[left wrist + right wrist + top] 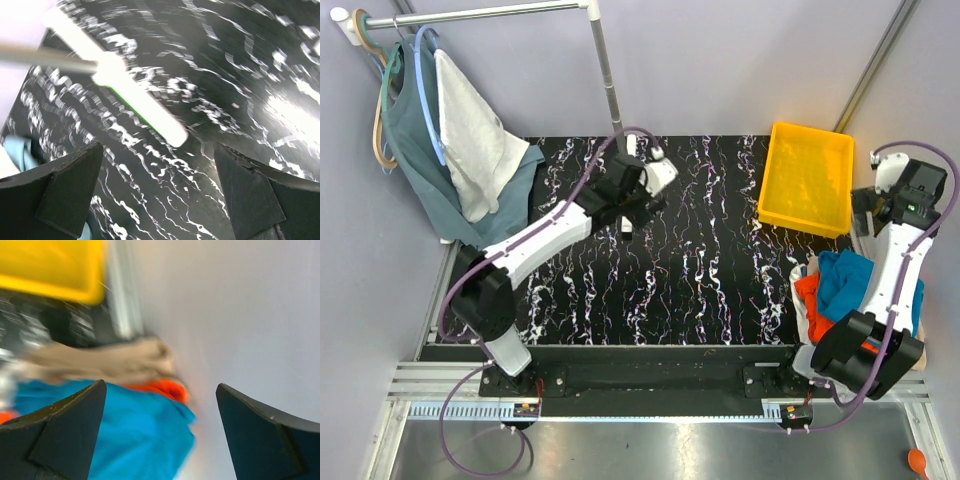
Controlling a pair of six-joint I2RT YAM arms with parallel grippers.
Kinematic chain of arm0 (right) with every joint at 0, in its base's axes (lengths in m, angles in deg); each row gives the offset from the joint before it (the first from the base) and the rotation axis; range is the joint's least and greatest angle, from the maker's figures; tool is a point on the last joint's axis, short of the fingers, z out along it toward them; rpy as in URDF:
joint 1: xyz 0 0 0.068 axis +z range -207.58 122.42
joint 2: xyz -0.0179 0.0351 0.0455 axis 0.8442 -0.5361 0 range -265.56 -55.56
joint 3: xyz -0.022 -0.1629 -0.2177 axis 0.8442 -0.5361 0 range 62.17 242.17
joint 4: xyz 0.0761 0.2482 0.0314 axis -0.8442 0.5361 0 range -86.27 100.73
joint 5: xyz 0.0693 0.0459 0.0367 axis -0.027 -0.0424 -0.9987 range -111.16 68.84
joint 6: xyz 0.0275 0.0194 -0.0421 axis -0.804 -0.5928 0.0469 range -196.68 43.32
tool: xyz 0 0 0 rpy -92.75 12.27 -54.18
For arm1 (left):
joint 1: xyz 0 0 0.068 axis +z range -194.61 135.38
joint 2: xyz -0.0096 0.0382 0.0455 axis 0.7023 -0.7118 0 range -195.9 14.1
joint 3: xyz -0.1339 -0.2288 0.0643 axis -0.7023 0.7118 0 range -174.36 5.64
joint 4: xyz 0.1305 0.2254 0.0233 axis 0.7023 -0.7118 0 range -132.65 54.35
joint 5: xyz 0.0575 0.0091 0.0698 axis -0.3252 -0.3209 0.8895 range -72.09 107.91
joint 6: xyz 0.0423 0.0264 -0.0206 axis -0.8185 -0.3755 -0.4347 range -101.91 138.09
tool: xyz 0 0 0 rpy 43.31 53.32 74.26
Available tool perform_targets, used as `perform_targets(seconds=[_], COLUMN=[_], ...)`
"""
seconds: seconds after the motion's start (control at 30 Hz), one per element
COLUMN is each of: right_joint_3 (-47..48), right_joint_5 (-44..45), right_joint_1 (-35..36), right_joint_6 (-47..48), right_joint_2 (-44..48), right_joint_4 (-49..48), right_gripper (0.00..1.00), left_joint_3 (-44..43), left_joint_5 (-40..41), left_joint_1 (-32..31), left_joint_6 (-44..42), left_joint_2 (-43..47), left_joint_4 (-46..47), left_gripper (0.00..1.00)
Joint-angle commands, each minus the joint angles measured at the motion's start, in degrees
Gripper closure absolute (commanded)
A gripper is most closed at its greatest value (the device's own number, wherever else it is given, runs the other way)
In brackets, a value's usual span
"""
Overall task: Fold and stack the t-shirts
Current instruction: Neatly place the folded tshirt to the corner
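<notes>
The t-shirts lie in a loose heap at the table's right edge: a teal-blue one (845, 280) on top, a bright orange one (807, 296) under it and a cream one (798, 272) beside them. My right gripper (868, 212) hangs open just behind the heap, close to the wall. Its wrist view is blurred and shows the teal-blue shirt (125, 432), the orange shirt (167, 387) and the cream shirt (110, 360) below the open right gripper (161, 386), which holds nothing. My left gripper (632, 212) is open and empty over the far middle of the table, and its wrist view shows the clothes rack's white foot bar and pole on the marbled tabletop.
A yellow tray (807, 178) stands at the back right. A clothes rack pole (605, 70) rises at the back, its white foot bar (135, 100) lying on the table. A grey-green top (420, 150) and a white cloth (470, 140) hang at the left.
</notes>
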Motion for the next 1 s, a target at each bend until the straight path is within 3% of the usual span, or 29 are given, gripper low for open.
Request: perform_targets(seconds=[0.0, 0.2, 0.4, 0.63, 0.73, 0.97], right_joint_3=[5.2, 1.7, -3.3, -15.0, -16.3, -20.4], right_joint_5=[-20.9, -31.3, -27.3, -23.6, -22.8, -22.0], right_joint_1=[6.3, 12.5, 19.0, 23.9, 24.2, 24.3], right_joint_6=[-9.9, -19.7, -24.7, -28.6, -30.0, -31.8], right_joint_2=[2.6, 3.4, 2.0, 3.3, 1.6, -1.2], right_joint_4=[5.3, -1.8, -10.9, -27.1, -28.3, -33.9], right_gripper=[0.0, 0.0, 0.0, 0.0, 0.0, 0.0], left_joint_3=[-1.3, 7.8, 25.4, 45.8, 51.3, 58.4], left_joint_5=[6.6, 10.9, 10.2, 4.9, 2.8, -0.1], left_joint_1=[3.3, 8.7, 16.6, 24.6, 26.2, 28.0], left_joint_6=[11.3, 14.8, 13.3, 11.7, 11.6, 12.8], left_joint_2=[6.2, 16.8, 25.6, 24.8, 23.7, 23.8], left_joint_4=[5.2, 12.1, 25.9, 50.7, 57.8, 65.1], left_gripper=[0.01, 0.01, 0.01, 0.01, 0.01, 0.01])
